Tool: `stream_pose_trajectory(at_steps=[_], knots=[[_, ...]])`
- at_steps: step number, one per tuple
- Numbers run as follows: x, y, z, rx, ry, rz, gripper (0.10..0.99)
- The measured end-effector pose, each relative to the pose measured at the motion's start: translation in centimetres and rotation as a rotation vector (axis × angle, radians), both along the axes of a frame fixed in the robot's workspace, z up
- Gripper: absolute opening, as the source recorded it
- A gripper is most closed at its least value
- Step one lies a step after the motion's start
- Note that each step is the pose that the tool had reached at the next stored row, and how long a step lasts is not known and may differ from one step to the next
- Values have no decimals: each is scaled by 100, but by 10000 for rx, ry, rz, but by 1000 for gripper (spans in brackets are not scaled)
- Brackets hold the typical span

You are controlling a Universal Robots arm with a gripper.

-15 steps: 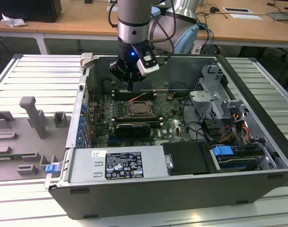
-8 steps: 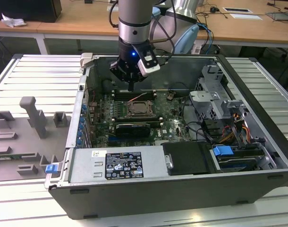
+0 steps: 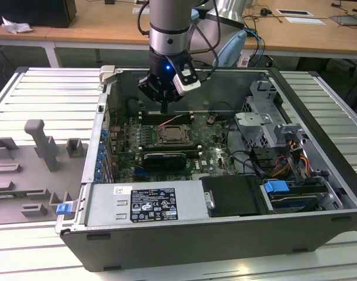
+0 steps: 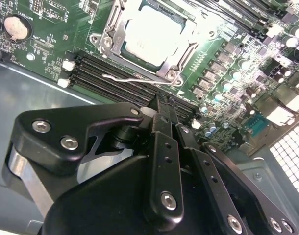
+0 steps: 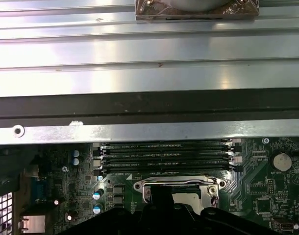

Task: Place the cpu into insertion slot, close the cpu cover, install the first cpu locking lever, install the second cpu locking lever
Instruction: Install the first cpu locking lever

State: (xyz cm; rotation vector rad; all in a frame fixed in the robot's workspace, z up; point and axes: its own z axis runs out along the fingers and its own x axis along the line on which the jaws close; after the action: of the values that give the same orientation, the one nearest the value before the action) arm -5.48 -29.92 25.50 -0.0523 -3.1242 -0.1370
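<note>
From my remote station I read the fingers (image 4: 164, 115) as clenched together with nothing between them, their tips hanging over the black memory slots (image 4: 120, 78) just beside the insertion slot (image 4: 145, 40). In the exterior view the gripper (image 3: 164, 109) hangs inside the open computer case (image 3: 225, 234), above the motherboard (image 3: 210, 146) and on the far side of the socket. The cpu (image 4: 152, 35) already lies seated in the slot, a pale square face, and the cpu cover (image 4: 186, 51) appears to be down around it, its silvery frame bordering the chip; I judge those two steps done. A thin wire locking lever (image 4: 127, 77) stands raised from the socket's corner, its free end out over the memory slots; it is not latched. The socket also shows in the first wrist view (image 5: 181, 188), beyond the memory slots. Handling judgement: the chip is light, rigid and fragile, and best left untouched now; the lever is thin, springy steel, slippery, and should be taken at its bent free end, pressed rather than pinched. The case rests on a ribbed metal tabletop (image 3: 44, 99).
</note>
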Motion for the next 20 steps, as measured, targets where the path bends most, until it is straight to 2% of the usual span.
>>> stream_pose_trajectory(at_steps=[1,4,5,7,8,9,12,14,16,20], knots=[[1,0,-2,0,0,0,106],[27,-2,-43,157,-15,-1,106],[27,-2,-51,183,-39,-1,106],[27,-3,-60,184,-120,78,106],[26,-4,-65,185,-192,155,106],[27,-3,-74,187,-230,253,106],[32,4,-137,192,-241,850,106],[56,8,-160,193,-240,856,106],[116,22,-189,194,-240,857,106],[155,36,-231,198,-240,856,106]])
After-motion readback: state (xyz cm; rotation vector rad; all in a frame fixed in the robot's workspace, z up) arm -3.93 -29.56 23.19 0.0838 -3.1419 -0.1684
